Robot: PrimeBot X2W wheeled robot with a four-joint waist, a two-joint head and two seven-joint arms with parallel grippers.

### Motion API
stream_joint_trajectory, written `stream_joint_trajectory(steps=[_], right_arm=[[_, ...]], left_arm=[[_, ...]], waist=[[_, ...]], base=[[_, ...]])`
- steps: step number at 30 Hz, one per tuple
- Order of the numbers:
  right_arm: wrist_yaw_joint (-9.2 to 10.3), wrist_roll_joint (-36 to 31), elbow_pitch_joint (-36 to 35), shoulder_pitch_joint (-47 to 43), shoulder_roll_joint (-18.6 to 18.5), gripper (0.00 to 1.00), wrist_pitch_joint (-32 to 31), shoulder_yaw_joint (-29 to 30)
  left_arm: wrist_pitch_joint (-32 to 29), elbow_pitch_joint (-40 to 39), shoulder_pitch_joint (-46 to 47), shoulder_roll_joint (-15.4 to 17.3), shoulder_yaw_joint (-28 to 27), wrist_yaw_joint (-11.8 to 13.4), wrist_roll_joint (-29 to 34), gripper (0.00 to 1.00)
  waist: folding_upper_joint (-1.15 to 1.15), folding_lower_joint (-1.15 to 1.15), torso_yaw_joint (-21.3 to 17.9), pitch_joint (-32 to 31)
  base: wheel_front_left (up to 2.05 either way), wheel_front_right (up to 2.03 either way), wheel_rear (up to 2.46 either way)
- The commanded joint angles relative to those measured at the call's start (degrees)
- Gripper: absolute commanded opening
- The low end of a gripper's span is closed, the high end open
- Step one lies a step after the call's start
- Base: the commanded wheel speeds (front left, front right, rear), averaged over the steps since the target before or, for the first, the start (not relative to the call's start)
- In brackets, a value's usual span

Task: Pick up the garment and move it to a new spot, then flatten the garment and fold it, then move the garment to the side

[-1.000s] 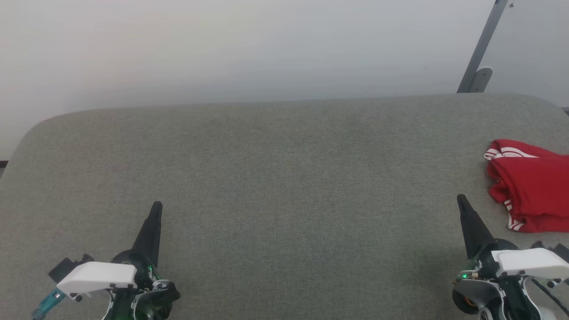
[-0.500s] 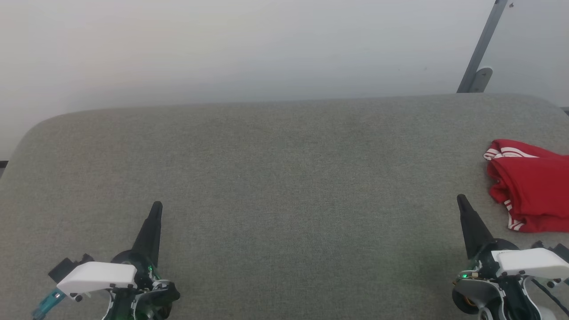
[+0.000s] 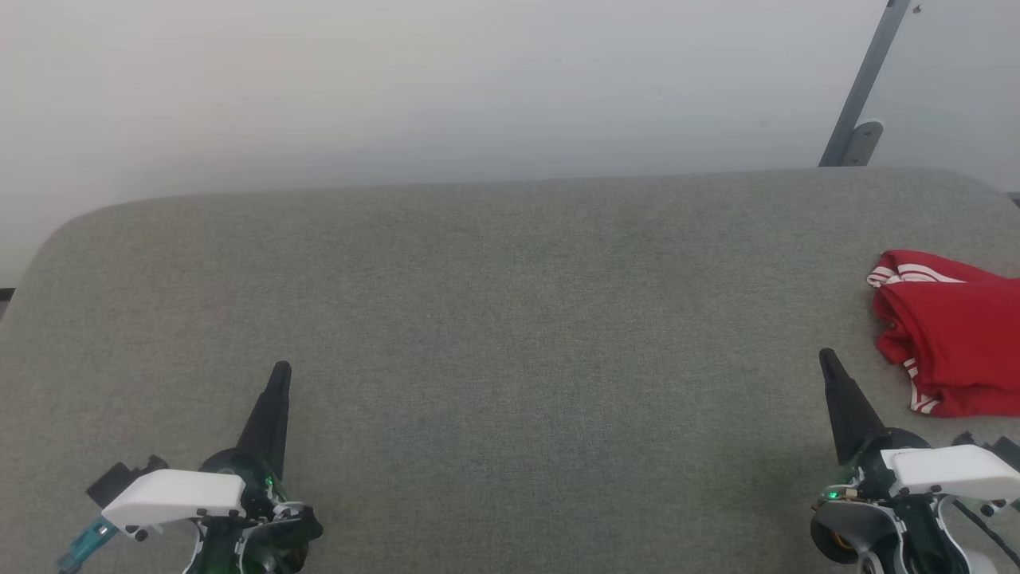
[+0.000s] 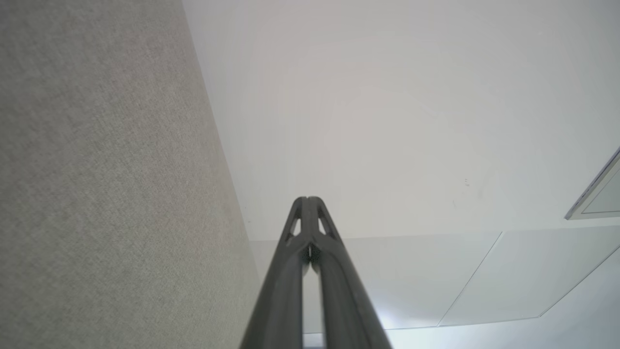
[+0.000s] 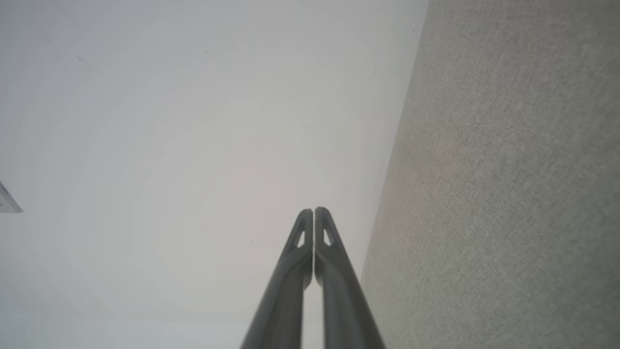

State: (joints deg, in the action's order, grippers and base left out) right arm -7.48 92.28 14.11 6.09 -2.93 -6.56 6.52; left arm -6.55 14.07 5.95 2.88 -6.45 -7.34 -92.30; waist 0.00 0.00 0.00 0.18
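Note:
The garment, red cloth with white red-striped trim, lies bunched in a folded heap at the right edge of the grey padded table, partly cut off by the frame. My right gripper stands shut just left of the heap, apart from it. At the lower left my left gripper is shut, far from the cloth. In the left wrist view the left gripper has its fingers pressed together with nothing between them. The right gripper looks the same in the right wrist view.
A pale wall rises behind the table's far edge. A grey metal bracket slants up at the back right. The table's corners are rounded, with the left corner curving away.

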Motion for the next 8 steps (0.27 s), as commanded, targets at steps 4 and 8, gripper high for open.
stream_joint_trajectory(steps=[4,8], right_arm=[[-0.02,0.26,-0.21,0.29,0.2,0.0,-0.13,0.03],[-0.02,0.26,-0.21,0.29,0.2,0.0,-0.13,0.04]], left_arm=[[-0.15,-0.06,0.6,-0.16,-0.15,-0.27,-0.22,0.0],[-0.15,-0.06,0.6,-0.16,-0.15,-0.27,-0.22,0.0]], waist=[[0.0,0.0,0.0,0.0],[0.0,0.0,0.0,0.0]], base=[[0.0,0.0,0.0],[0.0,0.0,0.0]])
